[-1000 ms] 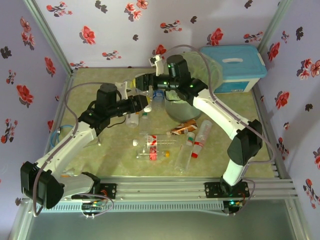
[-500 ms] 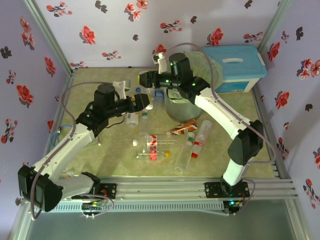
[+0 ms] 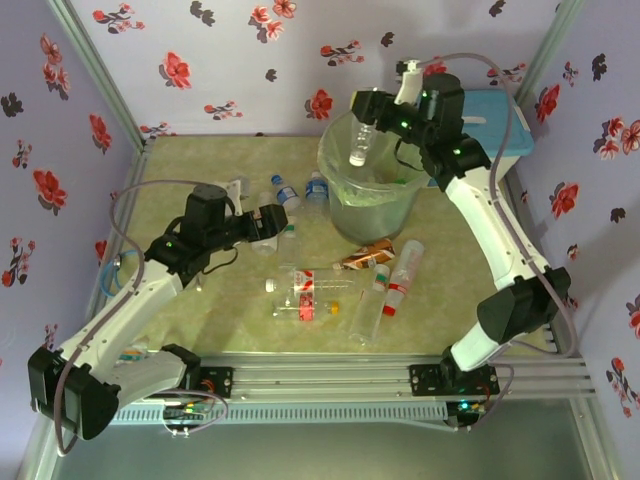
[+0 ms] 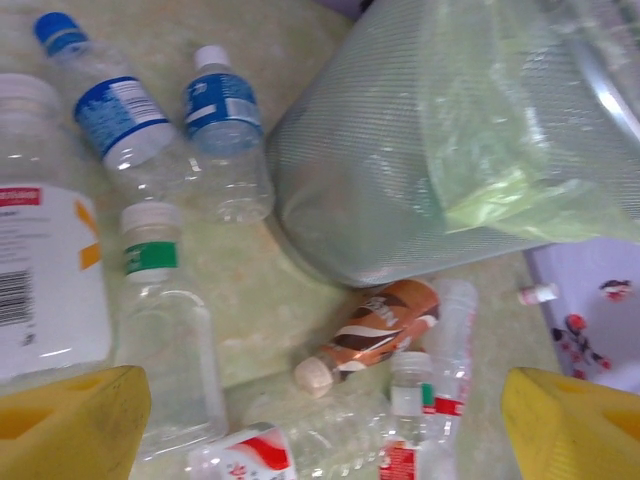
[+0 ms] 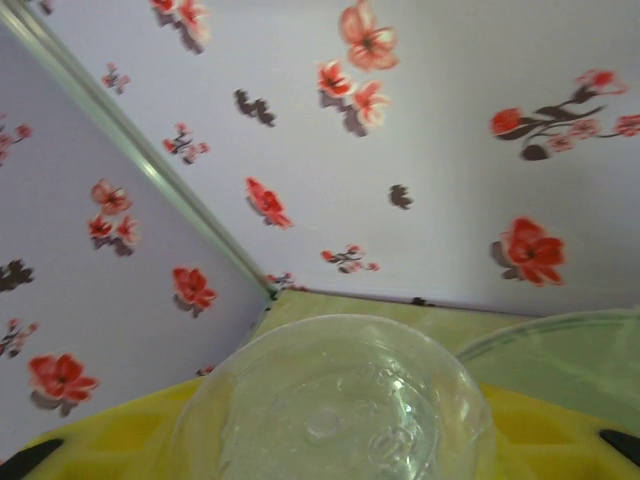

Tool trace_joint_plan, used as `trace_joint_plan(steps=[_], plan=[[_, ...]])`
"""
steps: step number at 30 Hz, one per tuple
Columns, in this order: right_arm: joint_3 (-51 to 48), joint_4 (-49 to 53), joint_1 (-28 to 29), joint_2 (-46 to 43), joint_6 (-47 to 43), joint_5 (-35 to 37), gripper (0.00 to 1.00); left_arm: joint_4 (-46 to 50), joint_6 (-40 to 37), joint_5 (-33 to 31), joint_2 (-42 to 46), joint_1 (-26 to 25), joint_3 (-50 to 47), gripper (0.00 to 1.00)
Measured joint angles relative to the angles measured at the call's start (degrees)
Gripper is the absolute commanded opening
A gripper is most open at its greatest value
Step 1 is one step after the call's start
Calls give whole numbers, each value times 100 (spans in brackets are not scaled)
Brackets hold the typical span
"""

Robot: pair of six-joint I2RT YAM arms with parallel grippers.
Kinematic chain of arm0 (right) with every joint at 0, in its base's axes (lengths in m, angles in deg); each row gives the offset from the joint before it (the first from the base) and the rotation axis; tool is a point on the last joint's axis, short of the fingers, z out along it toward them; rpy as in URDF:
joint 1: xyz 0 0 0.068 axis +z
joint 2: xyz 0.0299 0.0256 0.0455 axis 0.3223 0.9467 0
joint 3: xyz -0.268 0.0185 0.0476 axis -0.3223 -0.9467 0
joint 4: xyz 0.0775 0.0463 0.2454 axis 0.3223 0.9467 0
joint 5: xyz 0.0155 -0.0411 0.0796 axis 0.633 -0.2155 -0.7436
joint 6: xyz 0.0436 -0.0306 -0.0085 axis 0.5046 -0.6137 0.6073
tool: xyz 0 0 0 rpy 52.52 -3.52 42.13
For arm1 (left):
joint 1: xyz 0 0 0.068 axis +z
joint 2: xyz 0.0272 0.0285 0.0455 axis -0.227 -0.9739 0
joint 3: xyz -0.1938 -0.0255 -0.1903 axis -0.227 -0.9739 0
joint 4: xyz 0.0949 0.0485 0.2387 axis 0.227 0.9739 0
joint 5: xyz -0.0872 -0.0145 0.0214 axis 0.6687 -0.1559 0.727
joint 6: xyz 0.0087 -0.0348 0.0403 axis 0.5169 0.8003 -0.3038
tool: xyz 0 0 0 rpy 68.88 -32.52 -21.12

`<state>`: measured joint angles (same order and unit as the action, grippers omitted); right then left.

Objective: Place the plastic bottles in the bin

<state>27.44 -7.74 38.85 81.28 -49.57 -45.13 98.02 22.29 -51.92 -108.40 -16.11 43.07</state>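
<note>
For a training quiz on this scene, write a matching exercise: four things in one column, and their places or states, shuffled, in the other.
Things
1. clear bottle
2. brown bottle
3. box
4. left tool

Places or states
A. open, holding nothing
B. held by the right tool over the bin
C. behind the bin, at the far right
D. lying on the table near the bin

Pairs: 1-B, 2-D, 3-C, 4-A
</note>
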Motion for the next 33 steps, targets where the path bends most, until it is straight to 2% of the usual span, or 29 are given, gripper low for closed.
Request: trace_joint_plan(steps=[8,18,23,33], plan=[[0,407,-216,675,-116,291,51,424,-205,-651,-142,0,-26,91],[-376,970,-216,1145,-177,352,52,669,-365,-1008,-356,0,-118,92],[-621,1086,-186,1290,-275,424,57,704,-442,-1104,-555,0,-118,94],[-914,1296,-92,1403,-433,549,76,752,-597,-1182,-817,-2,-118,100]])
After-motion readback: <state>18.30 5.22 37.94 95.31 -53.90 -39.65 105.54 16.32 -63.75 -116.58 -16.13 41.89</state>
